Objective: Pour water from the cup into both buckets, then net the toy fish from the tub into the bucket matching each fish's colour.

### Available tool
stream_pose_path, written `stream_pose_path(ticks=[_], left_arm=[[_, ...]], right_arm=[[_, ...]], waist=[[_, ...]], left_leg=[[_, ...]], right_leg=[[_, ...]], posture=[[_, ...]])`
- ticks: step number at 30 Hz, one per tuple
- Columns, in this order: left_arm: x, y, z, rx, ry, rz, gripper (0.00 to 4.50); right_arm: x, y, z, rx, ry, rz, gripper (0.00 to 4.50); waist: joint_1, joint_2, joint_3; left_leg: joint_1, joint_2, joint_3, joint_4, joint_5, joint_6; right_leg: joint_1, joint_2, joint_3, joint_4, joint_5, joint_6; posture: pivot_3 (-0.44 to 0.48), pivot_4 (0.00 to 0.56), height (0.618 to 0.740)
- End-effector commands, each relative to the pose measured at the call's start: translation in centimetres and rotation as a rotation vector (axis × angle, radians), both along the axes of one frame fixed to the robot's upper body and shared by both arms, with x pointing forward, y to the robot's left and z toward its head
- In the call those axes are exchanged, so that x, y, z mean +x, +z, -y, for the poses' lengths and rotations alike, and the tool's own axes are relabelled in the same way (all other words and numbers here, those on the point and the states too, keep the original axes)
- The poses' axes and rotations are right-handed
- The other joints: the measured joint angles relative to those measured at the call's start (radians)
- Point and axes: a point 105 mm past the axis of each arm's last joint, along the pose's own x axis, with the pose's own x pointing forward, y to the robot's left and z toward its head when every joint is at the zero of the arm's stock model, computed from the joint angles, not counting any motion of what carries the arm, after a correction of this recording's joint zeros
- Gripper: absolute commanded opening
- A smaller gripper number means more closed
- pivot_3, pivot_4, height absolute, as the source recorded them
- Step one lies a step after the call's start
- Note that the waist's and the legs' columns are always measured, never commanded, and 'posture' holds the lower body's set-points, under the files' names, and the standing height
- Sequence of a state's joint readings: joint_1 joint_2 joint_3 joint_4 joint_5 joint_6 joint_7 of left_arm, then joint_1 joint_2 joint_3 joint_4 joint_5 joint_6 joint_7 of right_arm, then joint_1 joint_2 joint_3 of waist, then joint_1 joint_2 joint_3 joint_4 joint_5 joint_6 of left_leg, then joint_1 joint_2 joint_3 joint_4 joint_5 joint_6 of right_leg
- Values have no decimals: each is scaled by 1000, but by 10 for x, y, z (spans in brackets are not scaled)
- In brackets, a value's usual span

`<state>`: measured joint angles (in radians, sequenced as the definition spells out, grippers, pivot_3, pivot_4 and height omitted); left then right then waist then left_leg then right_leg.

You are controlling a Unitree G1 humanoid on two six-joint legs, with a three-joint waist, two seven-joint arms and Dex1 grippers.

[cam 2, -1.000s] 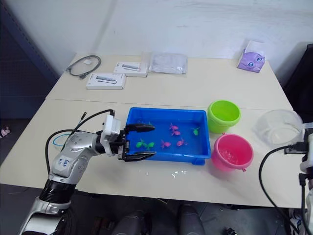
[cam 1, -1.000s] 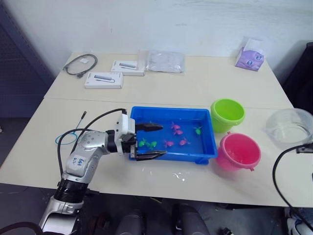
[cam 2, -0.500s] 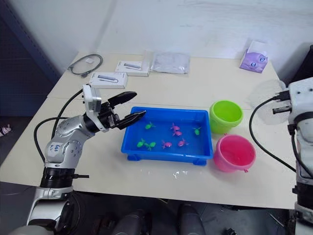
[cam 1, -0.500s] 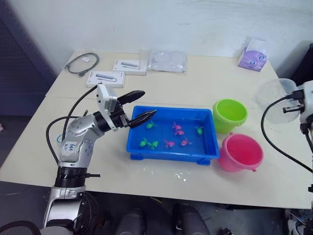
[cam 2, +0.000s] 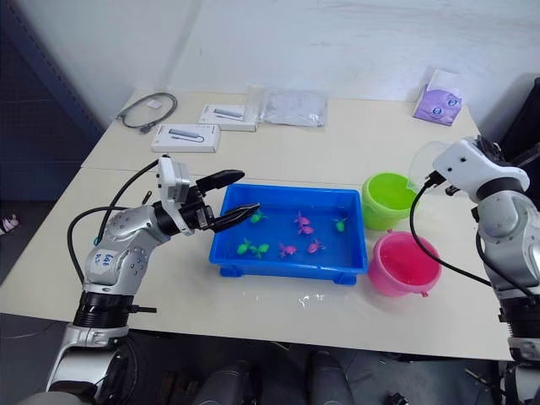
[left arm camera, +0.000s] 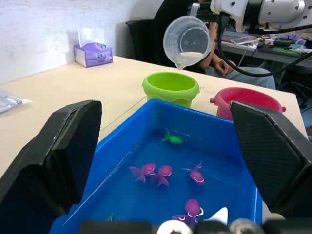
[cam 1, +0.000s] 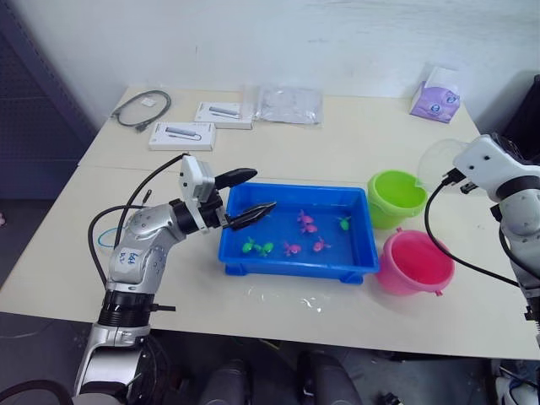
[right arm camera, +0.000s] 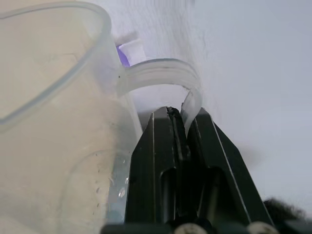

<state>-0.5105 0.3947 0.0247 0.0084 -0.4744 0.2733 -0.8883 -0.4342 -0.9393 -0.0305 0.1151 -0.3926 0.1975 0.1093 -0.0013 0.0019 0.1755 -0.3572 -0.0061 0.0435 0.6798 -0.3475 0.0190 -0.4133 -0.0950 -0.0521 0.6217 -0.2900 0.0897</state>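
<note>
Two buckets stand on the worktop [cam 1: 337, 152] at 3 o'clock of the tub [cam 1: 297, 233]: one lime green bucket [cam 1: 395, 197] and one pink bucket [cam 1: 415, 261], the pink at 6 o'clock of the green, close together. One clear cup [left arm camera: 188, 41] is held tilted above the green bucket's rim; the left wrist view shows water pooled at its lowered lip, a detail the head views do not resolve. The right wrist view shows the right end effector [right arm camera: 179, 127] clamped together on the cup's thin curved handle. The left end effector [cam 1: 243, 196] hovers at the tub's 9 o'clock edge, fingers spread wide apart and empty. Eight fish lie in the tub's water, counted in the right eye view: four pink fish [cam 1: 305, 226] about the middle and four green fish [cam 1: 256, 248], two at 8 o'clock, one at 10 o'clock, one at 2 o'clock. Behind the worktop in the left wrist view, a person's hands [left arm camera: 223, 64] show.
</note>
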Motion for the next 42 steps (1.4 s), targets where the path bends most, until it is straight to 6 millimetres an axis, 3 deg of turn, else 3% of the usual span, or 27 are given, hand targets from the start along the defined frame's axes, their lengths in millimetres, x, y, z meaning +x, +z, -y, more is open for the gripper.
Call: stream_pose_path(ticks=[1, 12, 21, 25, 30, 35, 40, 42], left_arm=[[-6, 5, 4, 11, -25, 48, 4500], [-8, -17, 0, 55, -25, 51, 4500], [-11, -17, 5, 64, -32, 66, 4500], [-12, -16, 7, 63, -36, 69, 4500], [-13, -14, 7, 63, -37, 71, 4500], [-13, -14, 4, 64, -32, 68, 4500], [-19, -4, 4, 30, -75, 73, 4500], [-24, 0, 6, 28, -117, 80, 4500]], right_arm=[[-2, 27, -6, -127, 16, 86, 67], [-4, 34, -13, -322, 29, 216, 67], [-4, 33, -15, -373, 56, 246, 67], [-5, 30, -17, -308, 88, 253, 67], [-11, 20, 2, 156, 86, 278, 67], [-30, 20, 29, 505, 49, 349, 67], [-56, -9, 67, 1048, -14, 412, 67], [-64, -33, 75, 1274, -34, 409, 67]], waist=[[0, 0, 0], [-2, 0, 0], [-2, 0, 0], [-2, 0, 0], [-1, -1, 1], [1, -1, 1], [2, -1, 1], [1, -1, 1]], left_leg=[[0, 0, 0, 0, 0, 0], [0, 0, 0, 0, 0, -1], [0, 0, 0, 1, 0, -1], [0, 0, 0, 1, 0, -1], [0, 1, 0, 1, 0, -1], [0, 1, 0, 1, 0, 0], [0, 1, -1, 0, -1, 1], [0, 1, -2, 0, -1, 1]], right_leg=[[0, 0, 0, 0, 0, 0], [0, 0, 0, 0, 0, 0], [0, 0, 0, 0, 0, 0], [0, 0, 0, 0, 0, 0], [1, 0, 0, 0, 0, 0], [1, 0, 0, 1, 0, 1], [2, 0, -1, 0, 1, 1], [2, 0, -1, 1, 1, 1]], posture=[[0, 150, 739], [0, 150, 739], [0, 150, 739], [0, 150, 739], [0, 150, 739], [0, 150, 739], [0, 150, 739], [0, 150, 739]])
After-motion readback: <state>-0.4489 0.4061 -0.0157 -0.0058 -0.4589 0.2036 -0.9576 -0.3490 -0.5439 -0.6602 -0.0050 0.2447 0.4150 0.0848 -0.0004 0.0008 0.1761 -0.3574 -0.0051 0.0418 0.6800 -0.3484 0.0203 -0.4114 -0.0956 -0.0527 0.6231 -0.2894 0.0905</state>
